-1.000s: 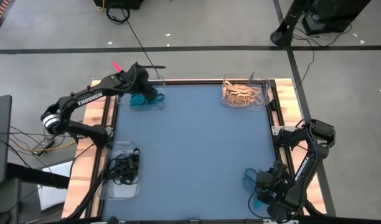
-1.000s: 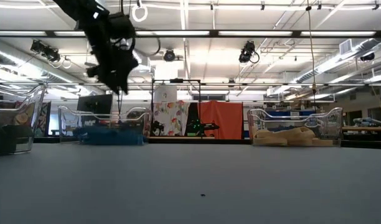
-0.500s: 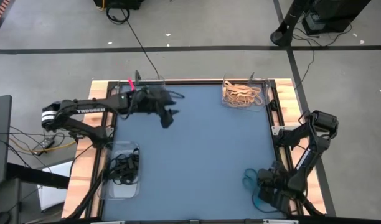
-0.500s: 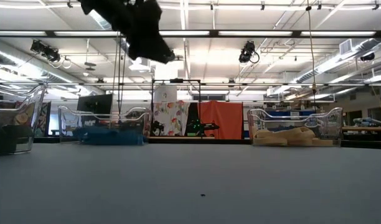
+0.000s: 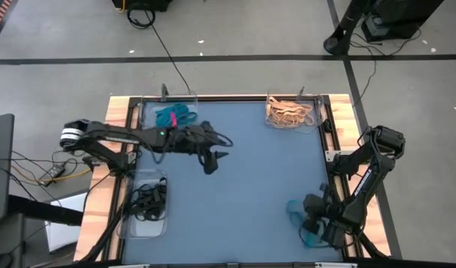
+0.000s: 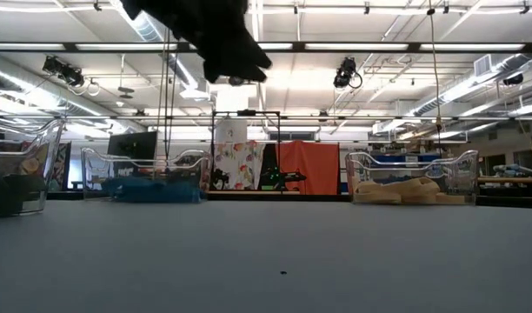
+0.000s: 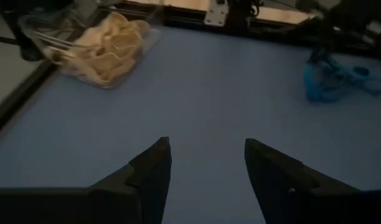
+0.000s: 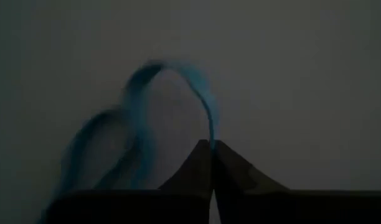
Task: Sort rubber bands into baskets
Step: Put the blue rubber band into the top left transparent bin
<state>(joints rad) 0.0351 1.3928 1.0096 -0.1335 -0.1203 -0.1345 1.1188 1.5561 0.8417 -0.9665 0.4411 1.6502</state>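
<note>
Now the right gripper [image 5: 308,223] is at about five o'clock on the table, its fingers [image 8: 210,163] pressed together on a teal-blue rubber band [image 8: 178,93]; a second ago they stood apart there. The left gripper [image 5: 215,160] hangs with its fingers [image 7: 150,171] spread and empty over the blue mat [image 5: 243,186], near the centre; it has moved from the basket at eleven o'clock [image 5: 168,113]. That clear basket holds teal bands, the basket at one o'clock [image 5: 292,112] holds tan bands [image 7: 109,46], and the basket at eight o'clock [image 5: 144,202] holds black ones. More teal loops [image 5: 296,212] lie loose beside the right gripper. Behind the table the low view shows a large hall with ceiling lights and an orange cloth [image 6: 311,168].
</note>
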